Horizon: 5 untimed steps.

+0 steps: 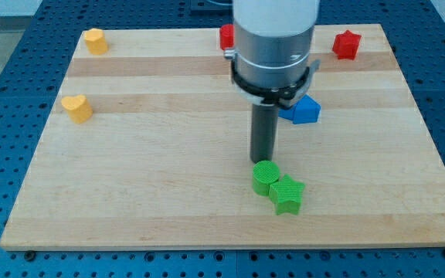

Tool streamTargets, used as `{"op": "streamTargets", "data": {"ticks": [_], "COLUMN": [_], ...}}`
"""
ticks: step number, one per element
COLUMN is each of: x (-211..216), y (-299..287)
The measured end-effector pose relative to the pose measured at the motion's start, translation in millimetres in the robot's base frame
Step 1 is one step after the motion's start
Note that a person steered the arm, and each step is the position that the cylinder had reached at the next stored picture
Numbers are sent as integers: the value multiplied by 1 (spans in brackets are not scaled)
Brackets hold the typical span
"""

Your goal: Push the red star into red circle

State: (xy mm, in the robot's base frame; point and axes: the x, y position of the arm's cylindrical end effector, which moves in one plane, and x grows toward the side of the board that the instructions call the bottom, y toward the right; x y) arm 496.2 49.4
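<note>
Camera view: my tip (264, 160) stands just above the green circle (266, 177), far from both red blocks; no claw, only a bare rod.
Approach step, I judge: red star (347, 44) sits top right, red circle (227, 36) top centre behind the arm; next, get to the star's right.

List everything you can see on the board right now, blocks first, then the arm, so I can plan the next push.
red star: 1, red, near the board's top edge at the view's right.
red circle: 1, red, top edge near the middle, partly hidden behind the arm; shape not clear.
yellow block: 1, yellow, top left corner; shape hard to make out.
yellow heart: 1, yellow, left side, below the other yellow block.
blue blocks: 2, blue, right of centre, the left one partly behind the arm.
green circle: 1, green, lower middle, touching the green star.
green star: 1, green, just right of and below the green circle.
board: 1, light wood, on a blue perforated table.
my tip: 1, dark rod end, just above the green circle, far from the red star.
</note>
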Motion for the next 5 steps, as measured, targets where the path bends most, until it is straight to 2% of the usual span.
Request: {"op": "streamTargets", "data": {"ticks": [1, 2, 3, 4, 5], "x": [-5, -13, -48, -95, -147], "y": [66, 158, 229, 271, 274]}}
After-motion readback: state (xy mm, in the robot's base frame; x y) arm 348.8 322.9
